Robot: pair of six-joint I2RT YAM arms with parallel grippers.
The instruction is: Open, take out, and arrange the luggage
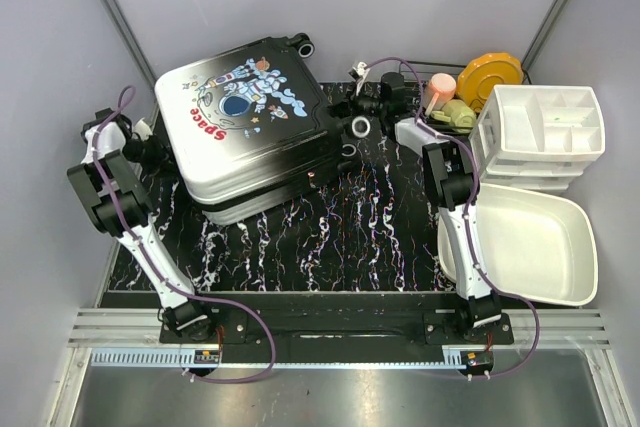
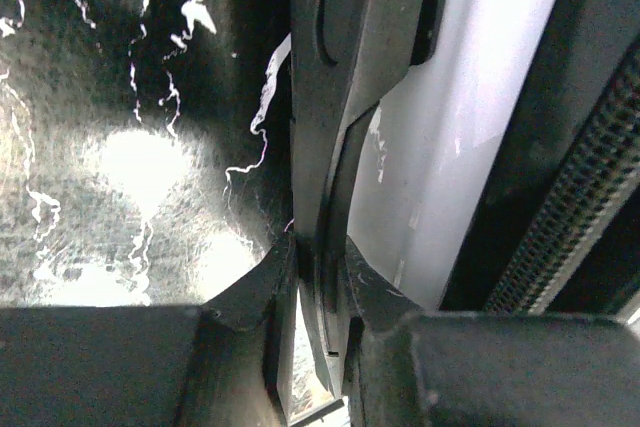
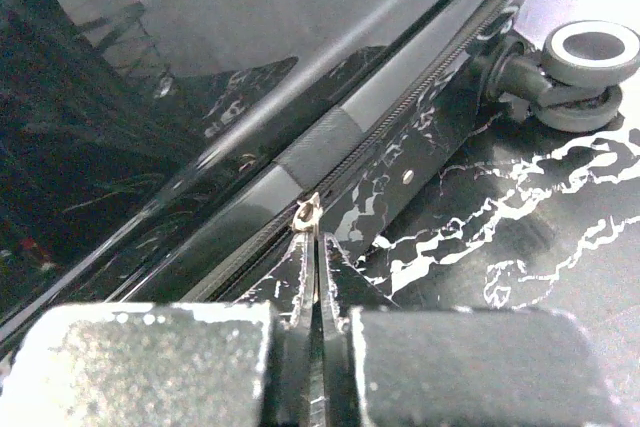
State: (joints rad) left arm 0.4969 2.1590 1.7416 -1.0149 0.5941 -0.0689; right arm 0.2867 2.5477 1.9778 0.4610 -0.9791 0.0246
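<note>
While its fingers are pinched together on a small silvery metal zipper pull (image 3: 309,212), the right tool (image 3: 316,247) sits low against the zip line on the black side of the suitcase (image 1: 245,117). This is a large hard-shell case, white fading to black, printed with a cartoon astronaut and a red "Space". A grey-rimmed black caster wheel (image 3: 590,47) of the case stands just beyond.

The left tool (image 2: 318,269) is at the opposite side of the case, its fingers narrowly apart on either side of a black plastic trim strip (image 2: 325,97). I cannot tell whether they press on it.

The suitcase lies flat, print up and lid down, on the rear left of the black, white-veined worktop (image 1: 330,237). Well apart on the right are a white plastic basin (image 1: 540,247) and, behind it, a white compartmented drawer organiser (image 1: 545,122).
</note>
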